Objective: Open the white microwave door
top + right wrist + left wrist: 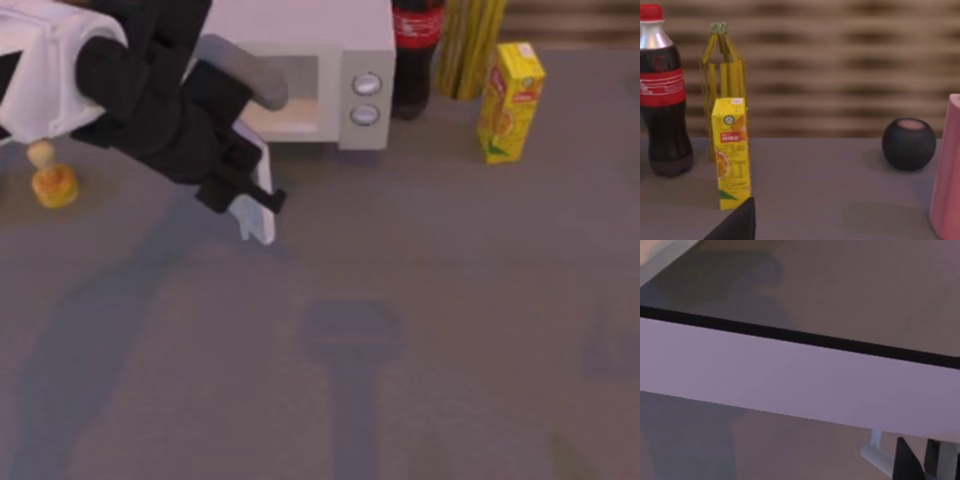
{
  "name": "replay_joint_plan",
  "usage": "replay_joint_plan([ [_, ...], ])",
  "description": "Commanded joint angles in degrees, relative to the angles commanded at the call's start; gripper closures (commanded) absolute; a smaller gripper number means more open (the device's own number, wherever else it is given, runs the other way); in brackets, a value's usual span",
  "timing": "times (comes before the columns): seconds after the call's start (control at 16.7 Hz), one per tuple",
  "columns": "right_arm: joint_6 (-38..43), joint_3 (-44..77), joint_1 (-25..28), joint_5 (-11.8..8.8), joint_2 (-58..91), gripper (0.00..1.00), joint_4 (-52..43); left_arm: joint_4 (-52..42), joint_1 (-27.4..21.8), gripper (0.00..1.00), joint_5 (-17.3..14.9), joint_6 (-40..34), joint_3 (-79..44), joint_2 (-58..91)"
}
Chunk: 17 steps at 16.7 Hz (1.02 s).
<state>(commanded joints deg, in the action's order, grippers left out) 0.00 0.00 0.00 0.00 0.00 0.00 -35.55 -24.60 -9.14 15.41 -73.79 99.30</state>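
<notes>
The microwave (330,60) stands at the far edge of the counter (450,330), left of centre in the top view, with two round silver knobs (366,98) one above the other on its right panel. The white microwave door (262,195) is swung out from the cavity toward the near side, hinged at the left, and the lit interior is exposed. The left claw (243,200) is at the free edge of the door, its black fingers (215,195) at the door's handle; the fingers appear closed around the handle. In the left wrist view the door fills the frame as a broad pale band (790,375) with a dark strip along one edge, and dark finger tips (907,462) show at a corner. The right claw is outside the top view; only a dark tip (737,225) shows in the right wrist view, and its state cannot be determined. Right of the microwave stand a cola bottle (417,50) with a red label bearing white script, not legible, a yellow bottle (472,45), and a yellow juice carton (510,100) with fruit artwork and small unreadable print. A yellow-and-beige object (52,180) sits at the counter's left. The right wrist view also shows a dark sphere (909,144) and a pink object (946,170).
</notes>
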Motion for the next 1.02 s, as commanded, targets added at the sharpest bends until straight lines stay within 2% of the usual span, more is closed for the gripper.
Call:
replay_joint_plan([
  [0.48,0.0,0.0,0.0,0.0,0.0,0.0,0.0,-1.9,4.1,1.0,-4.8,9.7,2.1,-2.2],
  [1.02,0.0,0.0,0.0,0.0,0.0,0.0,0.0,-1.9,4.2,1.0,-5.0,10.1,2.1,-2.3],
])
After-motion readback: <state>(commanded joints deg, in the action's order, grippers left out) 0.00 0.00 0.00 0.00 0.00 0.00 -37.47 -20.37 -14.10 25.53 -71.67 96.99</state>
